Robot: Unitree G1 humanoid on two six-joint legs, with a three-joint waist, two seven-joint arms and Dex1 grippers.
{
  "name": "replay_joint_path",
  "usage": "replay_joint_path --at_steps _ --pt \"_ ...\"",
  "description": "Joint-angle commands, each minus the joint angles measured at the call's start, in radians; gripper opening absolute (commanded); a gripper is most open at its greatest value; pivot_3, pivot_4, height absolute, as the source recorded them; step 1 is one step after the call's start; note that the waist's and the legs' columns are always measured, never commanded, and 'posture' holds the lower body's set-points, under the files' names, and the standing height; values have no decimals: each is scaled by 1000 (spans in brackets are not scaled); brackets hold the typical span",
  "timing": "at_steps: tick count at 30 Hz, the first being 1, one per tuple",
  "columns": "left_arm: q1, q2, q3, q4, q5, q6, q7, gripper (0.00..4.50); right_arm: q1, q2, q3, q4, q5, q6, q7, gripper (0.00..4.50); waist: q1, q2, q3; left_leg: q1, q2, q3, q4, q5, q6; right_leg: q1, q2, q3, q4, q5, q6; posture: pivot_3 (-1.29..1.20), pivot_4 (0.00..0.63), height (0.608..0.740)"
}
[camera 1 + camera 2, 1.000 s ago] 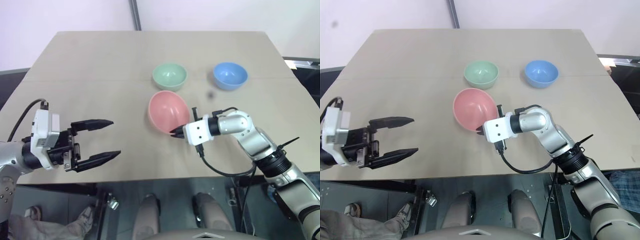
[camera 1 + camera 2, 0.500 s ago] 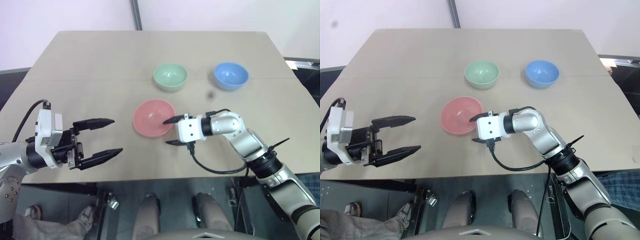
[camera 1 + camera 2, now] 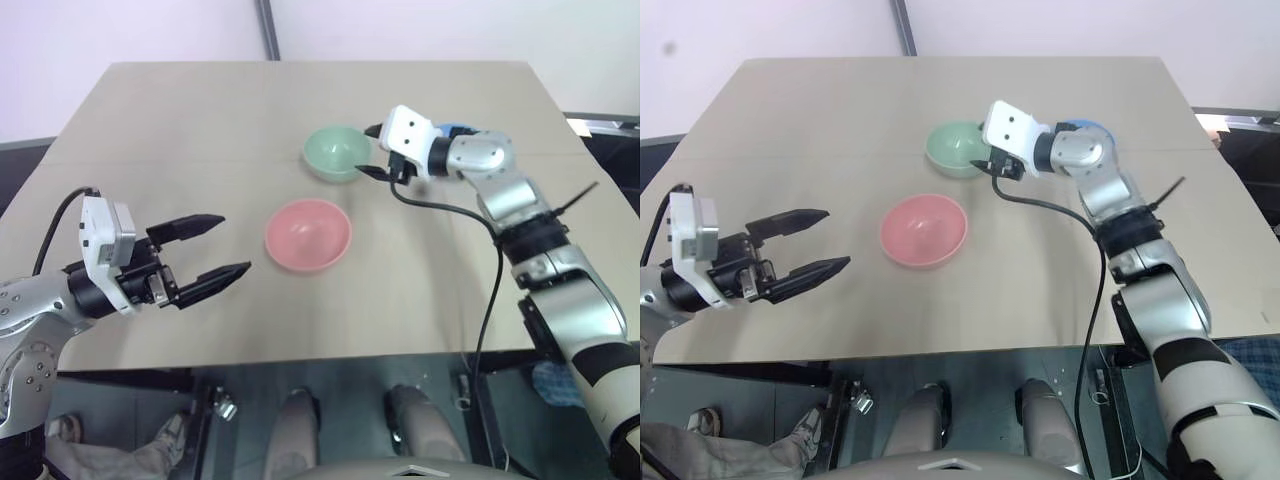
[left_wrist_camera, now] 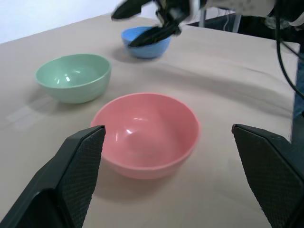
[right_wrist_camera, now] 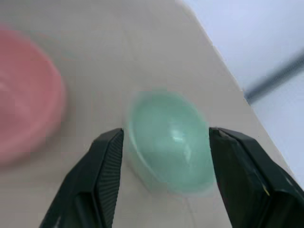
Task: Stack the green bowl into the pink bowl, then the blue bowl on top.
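Having left the pink bowl [image 3: 308,234] upright at mid-table, the right gripper [image 3: 374,151] is reaching, jaws wide, toward the green bowl [image 3: 337,153] beyond it, the blue bowl [image 4: 145,42] sitting far right, while the left gripper [image 3: 218,246] is hovering wide-jawed near left.

- A beige table [image 3: 200,120] with a smooth top spans the middle.
- A pale lilac wall [image 3: 100,40] rises at twelve o'clock.
- A grey vertical pole [image 3: 268,30] stands against it.
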Motion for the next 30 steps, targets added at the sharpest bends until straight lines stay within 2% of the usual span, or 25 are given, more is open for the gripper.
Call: replay_joint_path --at_steps 1,4,7,8,13,22,25,26,27,28,29,30 --pt "9 2 38 -46 -24 6 23 4500 -109 52 19 216 -79 -157 -95 3126 -11 0 0 0 0 0 -2 0 0 -1 0 0 0 0 0 0 150 740" --pt "50 -1 69 -78 -28 11 32 4500 -163 95 18 328 -94 -200 -55 3126 -21 0 0 0 0 0 -7 0 0 -2 0 0 -1 0 -1 0 150 740" --pt "83 1 107 -95 -43 20 41 4500 -195 121 13 376 -108 -230 -36 3960 -24 1 1 0 0 0 -9 0 0 -2 -1 0 -3 0 -2 0 150 740" --pt "92 1 117 -100 -46 21 43 4500 -202 127 15 385 -118 -243 -49 4420 -23 1 1 0 0 0 -9 0 0 -3 -1 0 -2 -1 -2 0 150 740" --pt "129 -4 151 -133 -59 31 57 4500 -217 152 47 417 -188 -275 -85 4470 -20 1 1 1 0 0 -7 0 0 -2 -1 -1 0 -1 -2 0 150 740" --pt "208 -23 219 -209 -86 39 101 4500 -204 227 117 483 -331 -201 -305 4470 -23 1 1 1 0 -1 -7 0 0 -2 -1 -1 1 -1 -2 0 150 740" --pt "241 -32 247 -239 -97 42 116 4500 -196 238 120 496 -357 -181 -337 4470 -22 1 1 1 0 -1 -7 0 0 -2 -1 -1 0 -1 -3 0 150 740" --pt "251 -34 254 -245 -100 42 118 4500 -194 239 116 497 -358 -177 -335 3965 -22 1 1 1 0 -1 -7 0 0 -2 -1 -1 0 -1 -3 0 150 740" --pt "259 -35 261 -250 -104 44 122 4500 -193 240 112 499 -358 -173 -326 3729 -21 1 1 1 0 -1 -7 0 0 -2 -1 -1 0 -1 -3 0 150 740" --pt "265 -35 265 -254 -107 45 124 4500 -192 240 109 499 -358 -171 -320 3212 -21 1 1 1 0 -1 -7 0 0 -2 -1 -1 1 -1 -3 0 150 740" --pt "268 -36 268 -256 -110 46 126 4500 -192 239 109 500 -361 -170 -317 3007 -21 1 1 1 0 -1 -7 0 0 -2 -1 -1 1 -1 -2 0 150 740" --pt "272 -36 271 -259 -113 46 129 4500 -191 237 109 500 -363 -171 -313 2534 -21 1 1 1 0 -1 -7 0 0 -2 -1 -1 1 0 -2 0 150 740"
